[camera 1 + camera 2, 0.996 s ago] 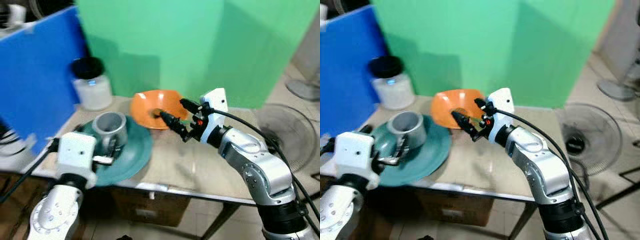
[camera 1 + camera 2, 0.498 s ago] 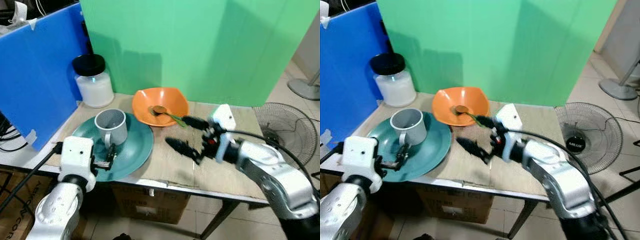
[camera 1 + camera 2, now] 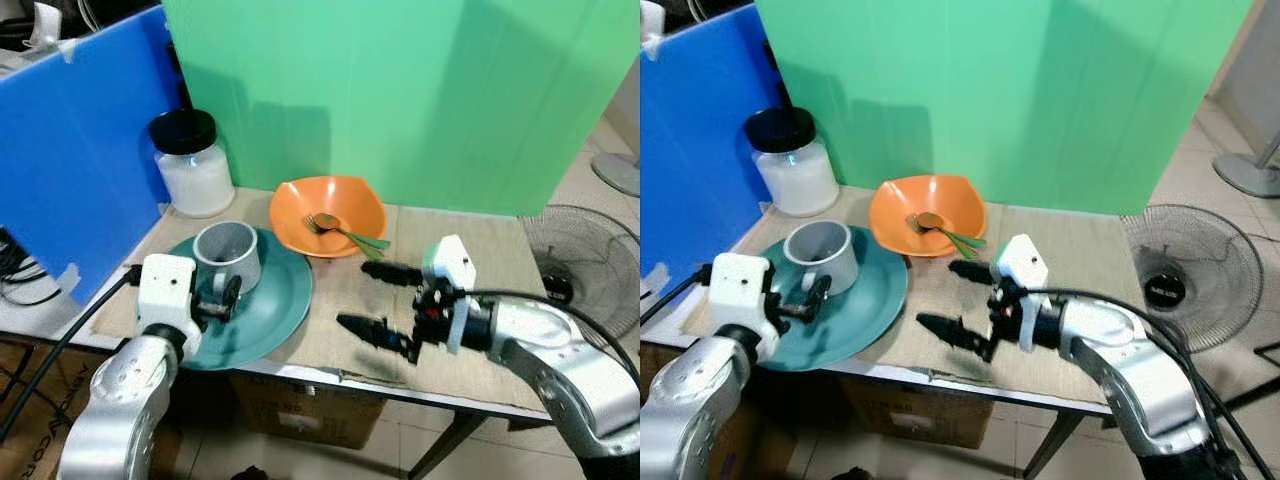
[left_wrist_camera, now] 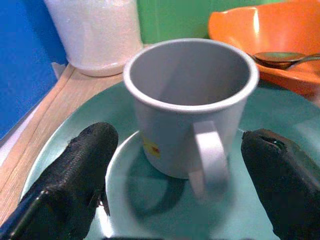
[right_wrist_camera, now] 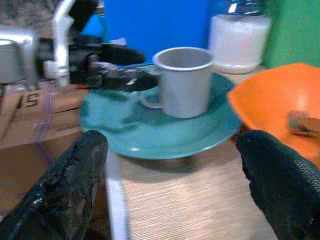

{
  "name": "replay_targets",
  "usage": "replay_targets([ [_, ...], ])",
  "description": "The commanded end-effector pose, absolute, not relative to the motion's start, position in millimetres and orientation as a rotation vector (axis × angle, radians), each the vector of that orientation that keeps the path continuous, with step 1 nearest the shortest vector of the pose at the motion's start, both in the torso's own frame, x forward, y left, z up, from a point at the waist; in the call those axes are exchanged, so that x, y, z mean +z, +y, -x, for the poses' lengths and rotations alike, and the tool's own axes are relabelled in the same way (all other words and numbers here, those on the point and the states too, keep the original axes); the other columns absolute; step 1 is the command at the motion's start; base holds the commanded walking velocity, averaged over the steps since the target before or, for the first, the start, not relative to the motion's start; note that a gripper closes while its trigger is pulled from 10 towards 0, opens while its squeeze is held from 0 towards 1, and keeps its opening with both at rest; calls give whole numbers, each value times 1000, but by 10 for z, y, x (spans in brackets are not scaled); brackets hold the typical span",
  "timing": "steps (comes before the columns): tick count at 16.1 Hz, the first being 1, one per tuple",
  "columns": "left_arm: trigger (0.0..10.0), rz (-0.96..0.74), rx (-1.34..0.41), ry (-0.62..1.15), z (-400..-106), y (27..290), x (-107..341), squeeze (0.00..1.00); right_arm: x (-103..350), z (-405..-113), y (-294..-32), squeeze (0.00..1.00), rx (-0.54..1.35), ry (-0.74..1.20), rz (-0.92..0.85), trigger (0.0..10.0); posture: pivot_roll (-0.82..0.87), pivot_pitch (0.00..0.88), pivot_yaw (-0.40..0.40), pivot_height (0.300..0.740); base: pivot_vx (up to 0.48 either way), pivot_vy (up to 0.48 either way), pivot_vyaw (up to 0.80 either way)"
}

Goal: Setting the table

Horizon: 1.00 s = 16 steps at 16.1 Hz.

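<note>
A grey mug [image 3: 228,256] stands upright on a teal plate [image 3: 283,296] at the table's left. My left gripper [image 3: 218,300] is open just in front of it, a finger [image 4: 75,175] on each side of the mug's handle [image 4: 209,154], not touching. Behind the plate sits an orange bowl [image 3: 328,212] with a green-handled spoon [image 3: 345,233] lying in it. My right gripper [image 3: 372,302] hovers open over the tabletop in front of the bowl, with nothing between its fingers [image 5: 70,185]. It faces the mug [image 5: 186,80] and plate [image 5: 150,135].
A white jar with a black lid [image 3: 193,165] stands at the table's back left beside a blue board [image 3: 70,150]. A green screen [image 3: 420,90] backs the beige table [image 3: 485,250]. A floor fan [image 3: 585,250] stands to the right.
My right gripper has drawn back from the orange bowl toward the table's front, leaving the spoon in the bowl. My left gripper has closed in on the mug's handle. The camera has shifted.
</note>
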<state>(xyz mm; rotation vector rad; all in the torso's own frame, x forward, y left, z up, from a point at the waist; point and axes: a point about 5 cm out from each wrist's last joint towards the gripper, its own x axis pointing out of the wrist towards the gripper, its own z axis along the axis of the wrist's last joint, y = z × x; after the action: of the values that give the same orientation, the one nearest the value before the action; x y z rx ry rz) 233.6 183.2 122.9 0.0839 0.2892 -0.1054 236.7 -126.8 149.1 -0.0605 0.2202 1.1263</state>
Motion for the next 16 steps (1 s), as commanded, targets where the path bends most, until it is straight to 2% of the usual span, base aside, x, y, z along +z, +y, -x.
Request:
replay_targets([
  [1, 2275, -89, -85, 288, -2392, 1849, 1230, 0, 1509, -2326, -1248, 1000, 1167, 205, 68, 10000, 29, 0, 42, 740, 0, 0, 0],
  [2, 118, -92, -72, 295, -2406, 1856, 1223, 0, 1506, -2316, -1249, 1000, 1175, 207, 66, 10000, 29, 0, 42, 740, 0, 0, 0],
  [5, 0, -138, -5, 328, -2427, 1926, 1177, 0, 1494, -2282, -1268, 1000, 1201, 215, 75, 10000, 22, 0, 50, 740, 0, 0, 0],
  [16, 0, -104, -12, 313, -2407, 1904, 1195, 0, 1457, -2253, -1280, 1000, 1222, 251, 80, 10000, 25, 0, 49, 740, 0, 0, 0],
])
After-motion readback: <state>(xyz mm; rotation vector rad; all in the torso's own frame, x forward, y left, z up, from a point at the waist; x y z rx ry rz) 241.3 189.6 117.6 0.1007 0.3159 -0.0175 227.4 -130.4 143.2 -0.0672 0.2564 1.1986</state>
